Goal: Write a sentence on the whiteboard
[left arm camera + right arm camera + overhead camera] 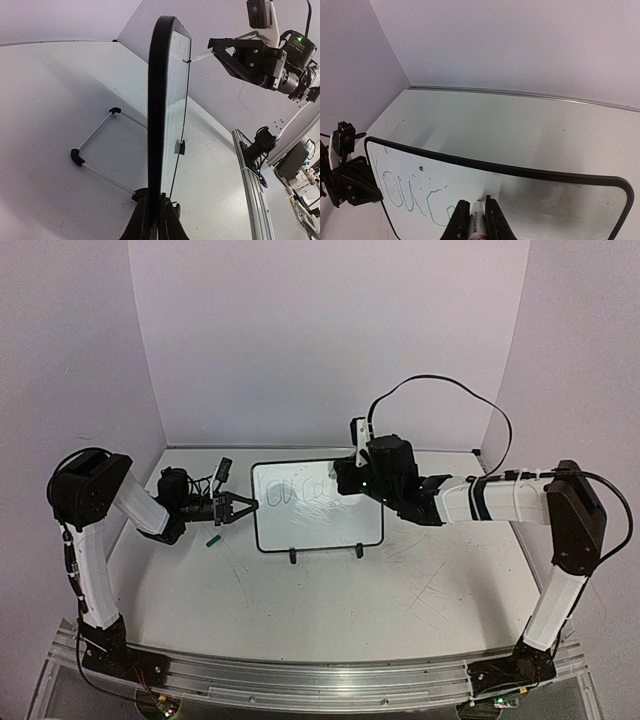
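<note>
Board: you have the board (pixel 318 512) upright on its two feet (pixel 292 557) on the surface (pixel 400 600), between the two arms.
Left hand: your left hand (pixel 250 507) is closed tight on the board's left edge; its wrist view shows the frame pinched between both fingers (pixel 142 220).
Right hand: your right hand (pixel 477 207) is closed on a marker (pixel 478 226), whose tip is touching the board's face.
Writing: the writing (pixel 405 192) sits at the upper left of the board and reads roughly "You c".
Top view only: a small green piece (pixel 212 538) lies on the surface just below the left hand.
Left wrist only: you see the board edge-on, a wire stand (pixel 95 145) behind it, and the marker tip meeting the face near the top.
Right wrist only: the letters are legible here; from above they are a faint scrawl.
</note>
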`<state>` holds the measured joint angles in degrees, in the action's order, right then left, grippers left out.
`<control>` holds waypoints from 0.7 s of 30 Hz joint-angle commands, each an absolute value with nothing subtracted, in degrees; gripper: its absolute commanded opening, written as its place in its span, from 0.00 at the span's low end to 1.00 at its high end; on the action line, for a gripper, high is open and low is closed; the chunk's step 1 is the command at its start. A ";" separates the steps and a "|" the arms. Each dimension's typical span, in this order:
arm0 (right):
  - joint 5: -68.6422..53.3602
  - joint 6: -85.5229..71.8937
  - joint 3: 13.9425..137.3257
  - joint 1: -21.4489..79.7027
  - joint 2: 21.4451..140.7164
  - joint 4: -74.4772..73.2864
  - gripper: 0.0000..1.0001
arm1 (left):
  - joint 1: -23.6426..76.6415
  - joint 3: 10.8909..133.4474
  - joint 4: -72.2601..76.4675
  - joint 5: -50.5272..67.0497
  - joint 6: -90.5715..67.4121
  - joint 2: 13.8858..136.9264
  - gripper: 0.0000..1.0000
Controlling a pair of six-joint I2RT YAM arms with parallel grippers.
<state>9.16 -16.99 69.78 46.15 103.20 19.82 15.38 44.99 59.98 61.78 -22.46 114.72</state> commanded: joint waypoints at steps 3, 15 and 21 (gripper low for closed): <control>10.65 -16.60 70.69 45.80 104.17 19.68 0.00 | 14.79 46.04 59.32 61.26 -21.53 113.39 0.00; 10.35 -18.01 66.58 46.19 102.80 19.25 0.00 | 14.82 45.88 59.11 61.19 -21.38 113.12 0.00; 9.85 -19.56 65.11 46.55 102.93 19.25 0.00 | 14.78 45.88 58.98 61.18 -21.42 113.23 0.00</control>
